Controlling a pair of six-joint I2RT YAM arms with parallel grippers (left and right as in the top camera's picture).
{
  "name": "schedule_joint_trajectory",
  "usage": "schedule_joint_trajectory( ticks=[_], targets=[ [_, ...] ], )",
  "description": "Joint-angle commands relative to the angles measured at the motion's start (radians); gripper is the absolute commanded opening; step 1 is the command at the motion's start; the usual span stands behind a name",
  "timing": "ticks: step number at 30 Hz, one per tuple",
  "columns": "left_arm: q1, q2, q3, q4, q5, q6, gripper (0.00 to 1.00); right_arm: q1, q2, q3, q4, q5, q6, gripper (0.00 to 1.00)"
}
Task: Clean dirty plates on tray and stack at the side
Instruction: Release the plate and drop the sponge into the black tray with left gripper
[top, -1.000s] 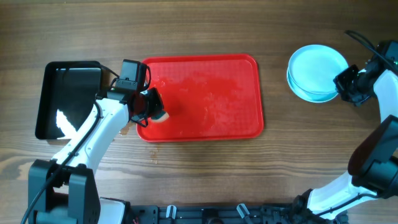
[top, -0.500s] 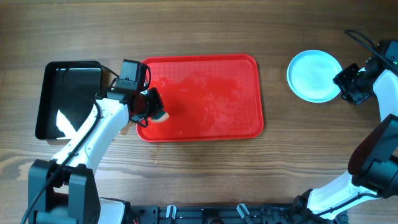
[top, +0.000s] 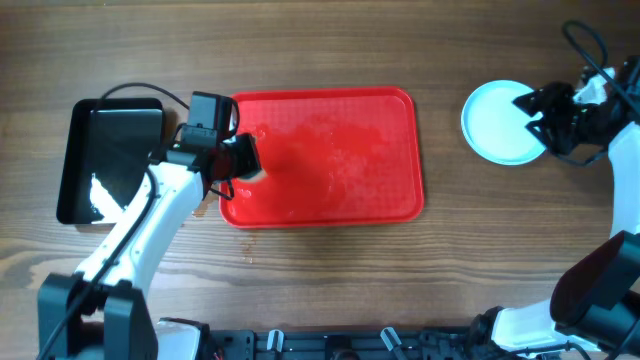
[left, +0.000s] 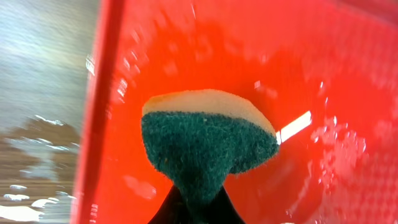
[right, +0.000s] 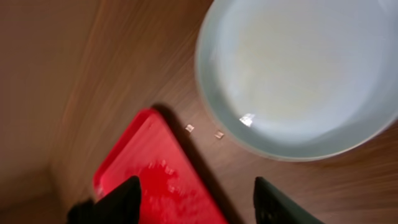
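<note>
Gripping a sponge, green scourer face towards the wrist camera and yellow foam behind, the left gripper has its jaws pinched tight on it. It holds the sponge at the left end of the tray. Whether the sponge touches the surface cannot be told.

The right gripper stands with its jaws apart and holds nothing. It sits at the right edge of the dirty plates, which rest on the table well to the right of the tray.

Progress, as judged: the tray carries no plates and shows wet streaks, so the cleaning and moving appear done or nearly so.

Count: one red tray, one black tray, one sponge. One plate outline is visible from above, and any plates under it cannot be counted.
</note>
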Motion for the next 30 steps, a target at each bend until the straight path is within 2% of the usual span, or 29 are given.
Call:
schedule_joint_trajectory(
  ticks=[1, 3, 5, 13, 15, 22, 23, 24, 25, 26, 27, 30],
  targets=[
    [0.049, -0.076, 0.047, 0.023, -0.23, -0.006, 0.04, 0.073, -0.003, -0.013, -0.02, -0.076, -0.068, 0.62],
    [0.094, -0.08, 0.047, 0.034, -0.325, -0.037, 0.04, 0.114, -0.003, -0.029, -0.021, -0.053, -0.074, 0.63],
    [0.154, -0.077, 0.047, 0.045, -0.349, -0.056, 0.04, 0.161, -0.003, -0.043, -0.02, -0.026, -0.074, 0.63],
    [0.362, -0.008, 0.047, 0.115, -0.341, -0.089, 0.04, 0.343, -0.003, -0.096, 0.037, -0.008, -0.074, 0.64],
    [0.395, 0.024, 0.047, 0.138, -0.342, -0.089, 0.07, 0.378, -0.003, -0.095, 0.041, 0.003, -0.073, 0.64],
    [0.527, 0.124, 0.047, 0.182, -0.339, -0.116, 0.06, 0.431, -0.003, -0.095, 0.056, 0.003, -0.069, 0.64],
    [0.54, 0.132, 0.047, 0.182, -0.327, -0.116, 0.1, 0.431, -0.003, -0.095, 0.056, 0.003, -0.069, 0.64],
    [0.55, 0.137, 0.047, 0.182, -0.311, -0.116, 0.2, 0.43, -0.003, -0.095, 0.056, 0.003, -0.069, 0.64],
    [0.562, 0.142, 0.047, 0.183, -0.281, -0.116, 0.4, 0.431, -0.003, -0.095, 0.056, 0.002, -0.069, 0.64],
    [0.575, 0.143, 0.047, 0.188, -0.244, -0.116, 0.64, 0.43, -0.003, -0.095, 0.056, 0.003, -0.069, 0.65],
    [0.588, 0.143, 0.047, 0.198, -0.201, -0.116, 0.82, 0.43, -0.003, -0.095, 0.056, 0.002, -0.07, 0.65],
    [0.595, 0.135, 0.047, 0.204, -0.164, -0.116, 0.83, 0.431, -0.003, -0.095, 0.052, 0.002, -0.07, 0.65]
  ],
)
